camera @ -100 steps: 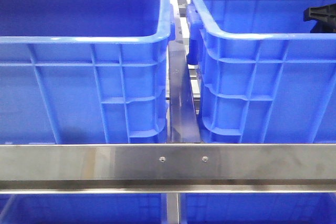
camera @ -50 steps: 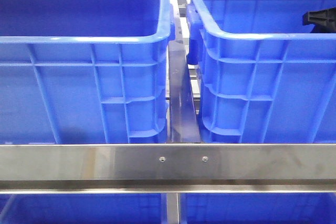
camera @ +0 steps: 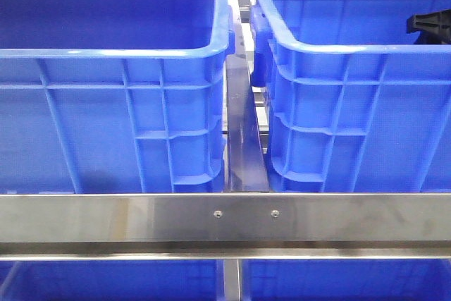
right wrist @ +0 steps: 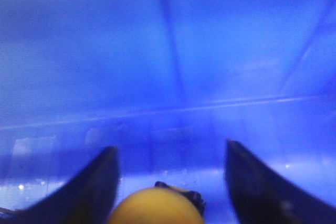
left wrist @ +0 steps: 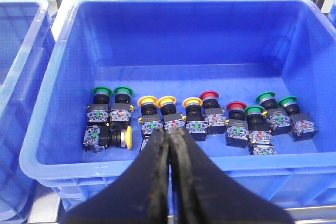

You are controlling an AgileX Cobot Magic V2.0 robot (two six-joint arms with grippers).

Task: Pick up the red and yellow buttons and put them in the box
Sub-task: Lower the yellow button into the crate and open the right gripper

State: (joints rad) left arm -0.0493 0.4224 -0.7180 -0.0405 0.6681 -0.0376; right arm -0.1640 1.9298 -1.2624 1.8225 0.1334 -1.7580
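A yellow dome-capped push button is seen low between the two dark fingers of the right gripper, which are spread wide on either side of it without touching; a blurred blue plastic crate wall fills the background.

In the left wrist view, yellow-capped buttons, red-capped buttons and green-capped buttons with black bodies are laid along the floor of a large blue plastic crate, and one more yellow button lies on its side. The left gripper is pressed together with nothing between its fingers, above the crate's near rim, just in front of the yellow ones. No writing can be read on the buttons.

In the front view, two blue crates stand behind a steel rail.
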